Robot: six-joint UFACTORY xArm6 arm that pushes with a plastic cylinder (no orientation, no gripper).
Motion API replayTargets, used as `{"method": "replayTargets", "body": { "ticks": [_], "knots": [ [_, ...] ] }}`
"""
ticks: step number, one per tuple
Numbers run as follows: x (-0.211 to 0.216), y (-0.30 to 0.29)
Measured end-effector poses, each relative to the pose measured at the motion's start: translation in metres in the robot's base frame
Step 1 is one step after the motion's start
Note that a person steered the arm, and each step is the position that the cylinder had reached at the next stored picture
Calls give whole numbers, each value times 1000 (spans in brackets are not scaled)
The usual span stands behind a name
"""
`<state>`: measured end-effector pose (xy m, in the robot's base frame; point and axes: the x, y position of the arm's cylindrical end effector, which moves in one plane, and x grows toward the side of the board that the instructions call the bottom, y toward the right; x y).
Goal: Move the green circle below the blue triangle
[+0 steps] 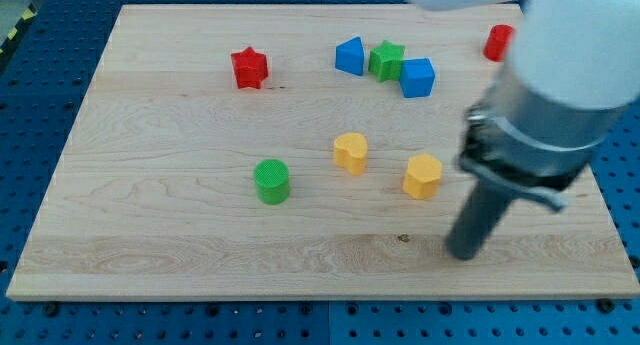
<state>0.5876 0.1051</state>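
No writing shows on green circle (pixel 271 180), blue triangle (pixel 349 56).

Red block (pixel 498 42) near the worktop's (pixel 160 235) top right corner, partly hidden behind the blurred arm (pixel 560 95), shape indeterminate, worktop's right edge largely covered, arm cut off at the top.
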Motion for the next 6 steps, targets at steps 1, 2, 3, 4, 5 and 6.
{"method": "replayTargets", "body": {
  "ticks": [1,2,3,4,5,6],
  "knots": [
    [-1,-86],
    [-10,-167],
    [-10,-172],
    [-41,-163],
    [-67,-148],
    [-74,-131]
  ]
}}
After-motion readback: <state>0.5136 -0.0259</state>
